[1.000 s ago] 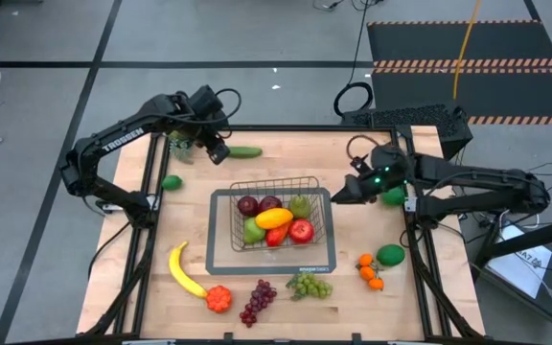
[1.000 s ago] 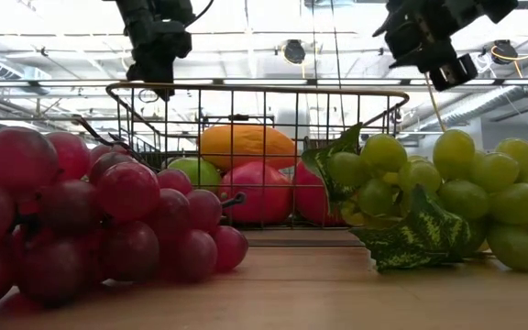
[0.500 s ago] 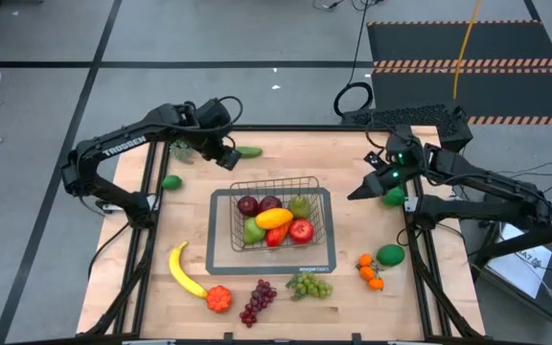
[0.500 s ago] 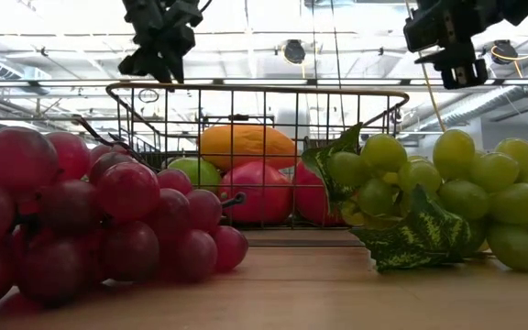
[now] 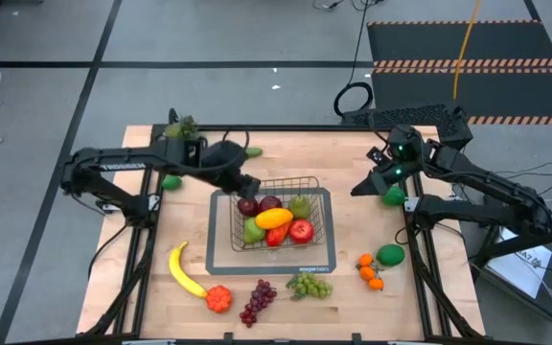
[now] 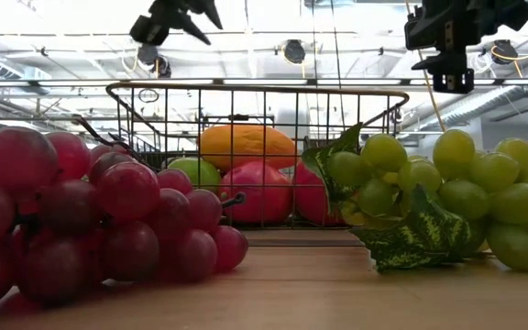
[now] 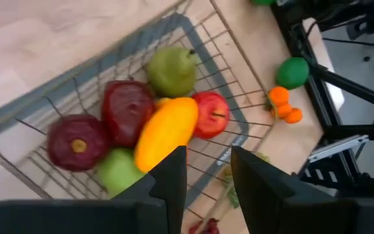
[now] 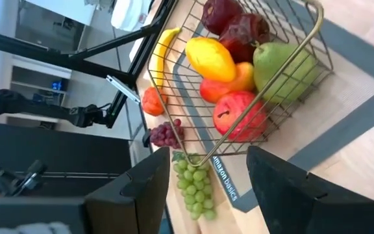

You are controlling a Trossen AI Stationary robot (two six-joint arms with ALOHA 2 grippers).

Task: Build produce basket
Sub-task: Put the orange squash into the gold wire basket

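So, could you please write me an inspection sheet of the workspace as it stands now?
Surface: wooden table, bare between the items.
Job's things: basket on its grey base at centre, holding dark red apples, a pear, a yellow fruit and a red apple; banana, red grapes, green grapes and oranges lie in front of it on the table.
Clutter: nothing seen.
Grippers: left gripper over the basket's rear left corner, jaws parted, empty; right gripper raised right of the basket, jaws parted, empty.
Cables: black loop on the floor behind the table.
Surroundings: striped floor mat behind the table.
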